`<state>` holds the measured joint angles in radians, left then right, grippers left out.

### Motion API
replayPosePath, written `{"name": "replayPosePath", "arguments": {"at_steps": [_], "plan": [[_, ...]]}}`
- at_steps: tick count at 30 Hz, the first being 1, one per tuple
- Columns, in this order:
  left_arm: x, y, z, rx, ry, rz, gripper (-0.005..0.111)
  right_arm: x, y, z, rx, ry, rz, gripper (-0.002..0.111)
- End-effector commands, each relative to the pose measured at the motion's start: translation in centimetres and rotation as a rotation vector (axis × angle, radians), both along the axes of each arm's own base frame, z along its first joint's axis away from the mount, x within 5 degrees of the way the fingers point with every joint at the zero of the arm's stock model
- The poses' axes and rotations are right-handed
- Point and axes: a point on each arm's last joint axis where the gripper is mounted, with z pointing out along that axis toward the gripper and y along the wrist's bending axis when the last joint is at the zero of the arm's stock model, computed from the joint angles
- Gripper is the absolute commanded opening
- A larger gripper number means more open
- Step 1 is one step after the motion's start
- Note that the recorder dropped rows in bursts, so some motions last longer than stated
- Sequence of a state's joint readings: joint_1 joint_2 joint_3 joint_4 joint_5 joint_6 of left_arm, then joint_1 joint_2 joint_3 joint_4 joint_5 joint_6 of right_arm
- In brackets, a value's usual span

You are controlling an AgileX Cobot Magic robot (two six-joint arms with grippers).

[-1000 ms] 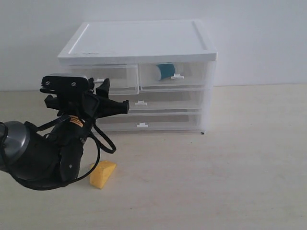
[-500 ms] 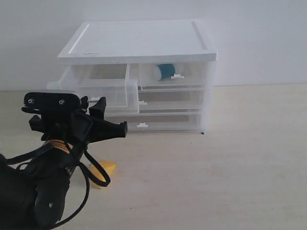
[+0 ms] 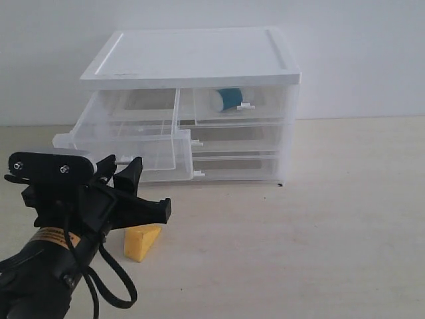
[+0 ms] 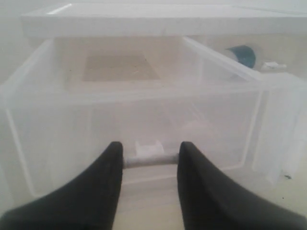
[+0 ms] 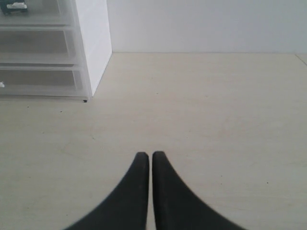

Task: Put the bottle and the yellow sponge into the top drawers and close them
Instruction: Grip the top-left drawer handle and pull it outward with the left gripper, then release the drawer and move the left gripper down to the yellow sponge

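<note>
1. Left gripper [image 4: 149, 154] is clamped on the handle [image 4: 148, 159] of the left top drawer [image 4: 134, 103]. In the left wrist view its two black fingers [image 4: 111, 167] press against either end of the small bar at the drawer's front.
2. That drawer is open, slid well forward of the white-topped cabinet [image 3: 192, 56]. Its clear front wall is right at the gripper.
3. The right top drawer [image 3: 242, 106] is shut, flush with the cabinet front.
4. The bottle [image 3: 228, 100] lies on its side inside the right top drawer. Its teal label and white cap show through the clear plastic, just behind the little white clip handle.
5. The yellow sponge [image 3: 141, 242] sits on the table [image 3: 319, 226] in front of the cabinet, outside any drawer. It is lower than the open drawer and just beside the left arm [image 3: 46, 272], which covers one edge of it.
6. The two full-width drawers [image 3: 236, 153] under the top pair are both shut.
7. The right gripper [image 5: 150, 157] is clenched with nothing in it, its fingertips almost touching. It is over bare table, well apart from the sponge, with the cabinet's side corner showing ahead of it in the right wrist view.
</note>
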<state>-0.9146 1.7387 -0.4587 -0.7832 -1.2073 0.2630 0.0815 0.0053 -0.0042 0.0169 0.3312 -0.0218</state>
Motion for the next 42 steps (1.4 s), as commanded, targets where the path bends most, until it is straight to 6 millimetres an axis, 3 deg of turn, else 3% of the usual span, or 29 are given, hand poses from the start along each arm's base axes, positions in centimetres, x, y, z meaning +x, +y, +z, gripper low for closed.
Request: {"name": "replayPosePath", "arguments": {"at_steps": [1,4,10,14,25,36,42], "plan": [[-0.5,0.1,0.1,-0.005,-0.003,0.017,0.004,0.0,0.0,-0.1,-0.005,-0.006,-0.003,0.000],[-0.5,0.3,0.1,-0.006,0.003,0.037,0.009,0.0,0.0,-0.1,-0.005,-0.006,-0.003,0.000],[-0.5,0.2,0.1,0.028,-0.005,0.029,0.059,0.0,0.0,-0.1,-0.005,-0.006,-0.003,0.000],[-0.5,0.2,0.1,0.029,-0.003,0.029,0.075,0.0,0.0,-0.1,-0.005,-0.006,-0.003,0.000],[-1.1,0.6,-2.2,0.086,0.288,0.048,0.076,0.0,0.0,-0.1,-0.005,-0.006,-0.003,0.000],[-3.6,2.2,-0.1,0.164,0.389,-0.078,0.076,0.0,0.0,-0.1,-0.005,-0.006,-0.003,0.000],[-6.2,2.1,1.1,0.304,0.472,-0.375,0.074,0.0,0.0,-0.1,-0.005,-0.006,-0.003,0.000]]}}
